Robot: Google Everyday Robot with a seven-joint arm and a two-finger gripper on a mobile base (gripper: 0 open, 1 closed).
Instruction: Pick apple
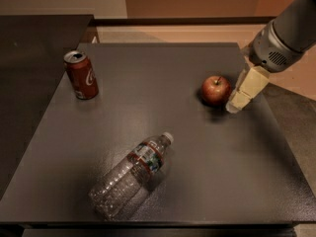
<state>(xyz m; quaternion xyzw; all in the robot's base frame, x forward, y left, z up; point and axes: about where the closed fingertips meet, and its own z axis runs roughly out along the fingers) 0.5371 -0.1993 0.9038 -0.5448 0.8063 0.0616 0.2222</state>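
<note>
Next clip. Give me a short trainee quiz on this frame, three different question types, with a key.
1. True or false: the can stands upright and the bottle lies on its side.
2. Which is nearest the gripper? A can, B apple, C bottle.
3. How many things rest on the table?
Key: 1 true; 2 B, the gripper hangs just beside the apple; 3 three.

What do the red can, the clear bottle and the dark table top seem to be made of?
Red cylindrical Coca-Cola can: probably thin metal, glossy paint, silvery rim. Clear ribbed bottle lying down: probably thin plastic, transparent with glints. Dark grey table top: matte, finely speckled; material uncertain, perhaps laminate. The cream gripper hangs just right of the small red apple.
</note>
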